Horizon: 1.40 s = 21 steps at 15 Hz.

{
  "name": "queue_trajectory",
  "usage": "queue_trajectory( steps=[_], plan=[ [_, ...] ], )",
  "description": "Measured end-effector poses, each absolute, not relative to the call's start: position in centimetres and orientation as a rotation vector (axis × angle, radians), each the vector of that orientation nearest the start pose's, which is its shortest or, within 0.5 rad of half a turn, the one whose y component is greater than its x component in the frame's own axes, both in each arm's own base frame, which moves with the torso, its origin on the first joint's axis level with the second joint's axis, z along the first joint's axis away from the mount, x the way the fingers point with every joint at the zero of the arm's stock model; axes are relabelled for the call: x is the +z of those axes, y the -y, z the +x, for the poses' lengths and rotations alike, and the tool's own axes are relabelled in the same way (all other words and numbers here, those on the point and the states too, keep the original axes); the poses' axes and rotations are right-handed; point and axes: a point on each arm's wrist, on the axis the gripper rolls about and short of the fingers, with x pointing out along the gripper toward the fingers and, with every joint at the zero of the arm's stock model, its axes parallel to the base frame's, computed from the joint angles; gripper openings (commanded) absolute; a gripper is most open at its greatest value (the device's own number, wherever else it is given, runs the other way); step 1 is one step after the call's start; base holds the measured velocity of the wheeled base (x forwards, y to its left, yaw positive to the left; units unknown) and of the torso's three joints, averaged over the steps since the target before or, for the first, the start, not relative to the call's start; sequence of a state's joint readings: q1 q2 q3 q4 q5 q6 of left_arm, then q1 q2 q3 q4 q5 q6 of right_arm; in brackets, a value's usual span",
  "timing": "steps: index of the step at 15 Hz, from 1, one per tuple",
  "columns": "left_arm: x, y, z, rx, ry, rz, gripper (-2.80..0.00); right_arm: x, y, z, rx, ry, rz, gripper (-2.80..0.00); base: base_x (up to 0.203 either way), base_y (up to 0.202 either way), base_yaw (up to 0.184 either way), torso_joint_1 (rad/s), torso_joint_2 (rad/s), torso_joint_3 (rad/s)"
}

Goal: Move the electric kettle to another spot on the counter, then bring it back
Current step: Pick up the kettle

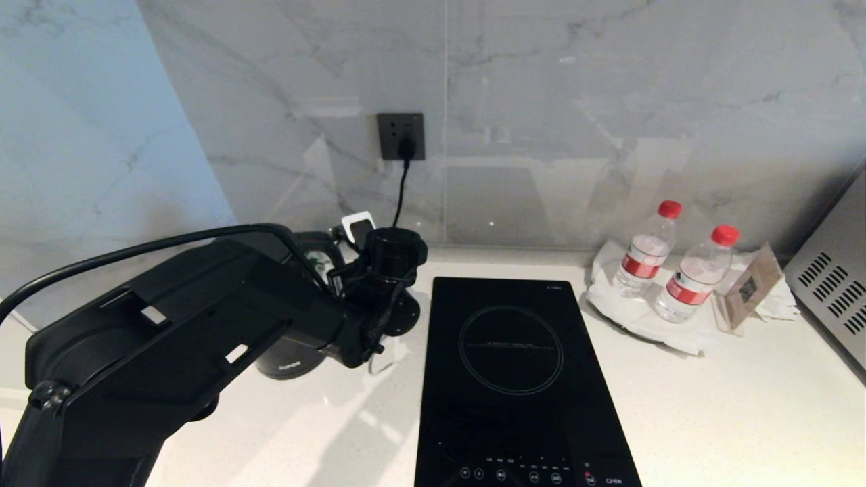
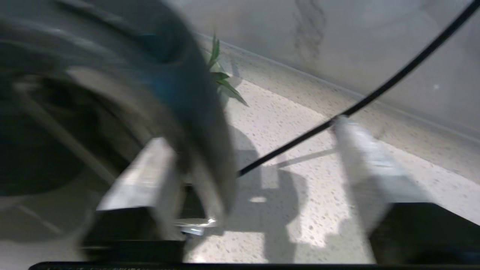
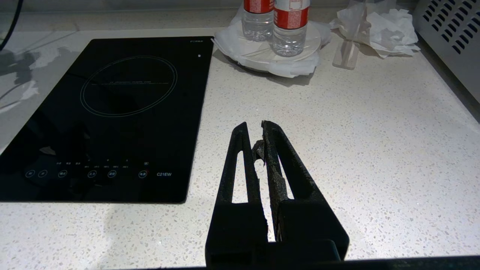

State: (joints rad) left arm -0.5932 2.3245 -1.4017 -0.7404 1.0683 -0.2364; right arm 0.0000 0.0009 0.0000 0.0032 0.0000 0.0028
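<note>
Two moves make up this task, and the pictures do not let me say with certainty which of them is in hand. The electric kettle (image 1: 298, 352) stands on the counter (image 1: 710, 406), left of the black induction hob (image 1: 521, 379) and close to the back wall, mostly hidden behind the left arm. A flat round power base (image 1: 404, 314) with its cord (image 1: 400, 193) running up to the wall socket (image 1: 400, 136) lies under it.

The left gripper (image 2: 258, 165) is at the kettle's handle (image 2: 202, 123). In the left wrist view its fingers (image 2: 144, 180) stand apart, one on each side of the loop, with a wide gap between them, so nothing is clamped. The picture is blurred there, and I cannot tell whether one finger touches the handle.

The right gripper (image 3: 258, 144) rests over the bare counter near the hob, its fingers pressed together on nothing, and takes no part.

My judgement: the kettle is on its base and the hand is not gripping, so either a grasp is about to be made or the kettle is just set down. At least one carry probably remains.
</note>
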Motion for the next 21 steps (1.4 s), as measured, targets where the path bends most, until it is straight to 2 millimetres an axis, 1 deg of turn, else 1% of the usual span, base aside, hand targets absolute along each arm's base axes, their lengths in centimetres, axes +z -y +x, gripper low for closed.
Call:
queue_trajectory(
  steps=[8,12,14,18,21],
  plan=[
    [11.2,23.3,39.7,0.498,-0.061,-0.106,-2.80,7.5,0.0,-2.3,0.000,-0.004,0.003,-2.80,0.000,0.000,0.000,0.000,0.00,0.000],
    [11.1,23.1,39.5,0.501,-0.064,-0.104,-2.80,7.5,0.0,-2.3,0.000,-0.004,0.003,-2.80,0.000,0.000,0.000,0.000,0.00,0.000],
    [11.8,22.9,39.3,0.501,-0.061,-0.106,-2.80,7.5,0.0,-2.3,0.000,-0.004,0.003,-2.80,0.000,0.000,0.000,0.000,0.00,0.000],
    [14.1,22.6,38.9,0.500,-0.030,-0.118,-2.80,7.5,0.0,-2.3,0.000,-0.004,0.003,-2.80,0.000,0.000,0.000,0.000,0.00,0.000],
    [14.7,22.3,38.9,0.505,-0.020,-0.127,-2.80,7.5,0.0,-2.3,0.000,-0.004,0.003,-2.80,0.000,0.000,0.000,0.000,0.00,0.000]
  ],
)
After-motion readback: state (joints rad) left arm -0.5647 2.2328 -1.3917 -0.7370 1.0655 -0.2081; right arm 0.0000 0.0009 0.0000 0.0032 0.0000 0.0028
